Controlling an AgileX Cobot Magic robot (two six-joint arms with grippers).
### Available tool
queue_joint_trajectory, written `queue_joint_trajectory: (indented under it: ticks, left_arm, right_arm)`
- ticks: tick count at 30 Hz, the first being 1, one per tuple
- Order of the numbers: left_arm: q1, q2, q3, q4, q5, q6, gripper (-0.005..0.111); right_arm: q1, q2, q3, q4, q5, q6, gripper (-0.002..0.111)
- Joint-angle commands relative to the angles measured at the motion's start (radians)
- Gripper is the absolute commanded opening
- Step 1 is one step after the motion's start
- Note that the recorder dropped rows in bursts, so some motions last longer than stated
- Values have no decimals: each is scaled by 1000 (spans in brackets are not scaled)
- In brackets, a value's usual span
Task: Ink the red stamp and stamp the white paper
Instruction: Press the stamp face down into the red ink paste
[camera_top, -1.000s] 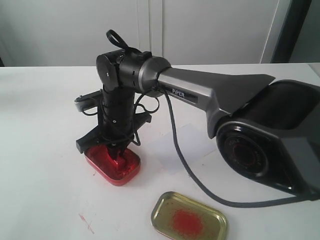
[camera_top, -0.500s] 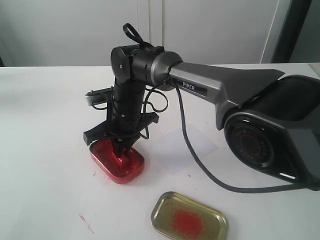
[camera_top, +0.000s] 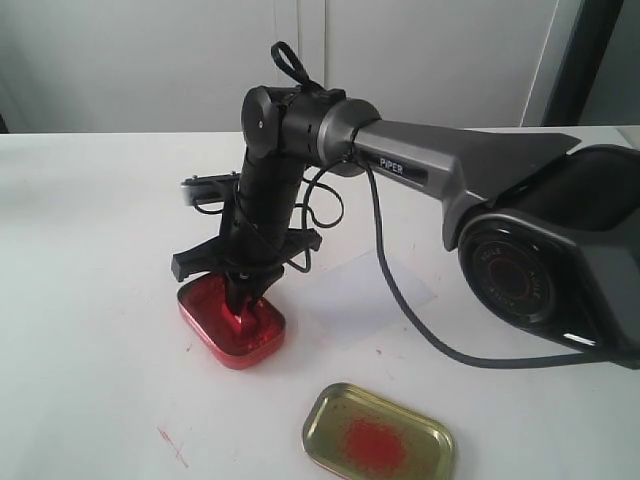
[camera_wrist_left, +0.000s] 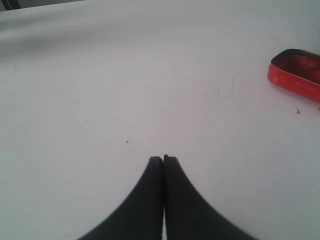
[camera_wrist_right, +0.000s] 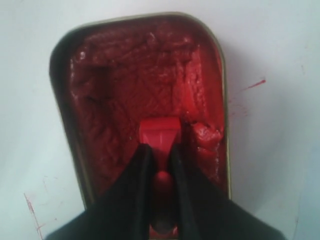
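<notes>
Now, red tin (camera_top: 232, 352) of ink paste (camera_wrist_right: 125, 75), red stamp (camera_wrist_right: 159, 132) within

Exterior high, oblique — 3 views share ink tin (camera_top: 225, 355).

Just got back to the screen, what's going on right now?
The right gripper holds the stamp by its handle, with the base down in the ink tin, so inking is under way. The paper lies flat beside the tin, not yet stamped in this step. The lid sits in front, upturned, with a red smear. The left gripper is shut and empty over the table.
</notes>
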Motion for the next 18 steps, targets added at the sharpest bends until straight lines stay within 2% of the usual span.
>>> queue_joint_trajectory:
  ticks: [1,18]
  left_arm:
    - [1,-5,4,-5,-4,0,0]
    - [1,-5,4,-5,-4,0,0]
  right_arm:
    - [-5,-11,6,16,2,-13,0]
    - [-46,-12,6,137,2,-40,0]
